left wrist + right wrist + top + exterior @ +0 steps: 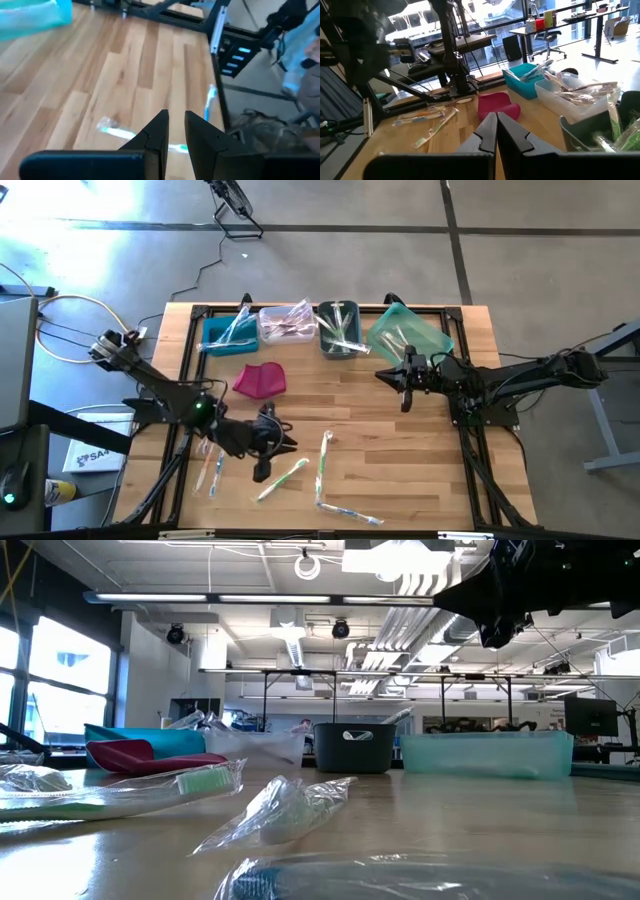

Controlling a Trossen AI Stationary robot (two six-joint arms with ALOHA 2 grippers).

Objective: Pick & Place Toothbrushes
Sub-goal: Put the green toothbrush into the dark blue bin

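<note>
Several wrapped toothbrushes lie flat on the wooden table's near half: two [215,470] at the left, one [283,480], one [323,465] and one [350,512] by the near edge. My left gripper [263,470] hovers above the third of these. Its fingers stand a narrow gap apart [176,131] with nothing between them. Past the fingers the left wrist view shows a toothbrush [116,131] on the wood and another [210,102] near the edge. My right gripper [405,398] waits shut [496,125] in the air near the teal bin [408,332].
Along the far edge stand a blue bin [228,332], a clear bin [288,323], a grey bin [338,328] and the tilted teal bin, all with toothbrushes inside. A magenta pouch [260,380] lies in front of them. Bare wood [400,470] lies at the near right.
</note>
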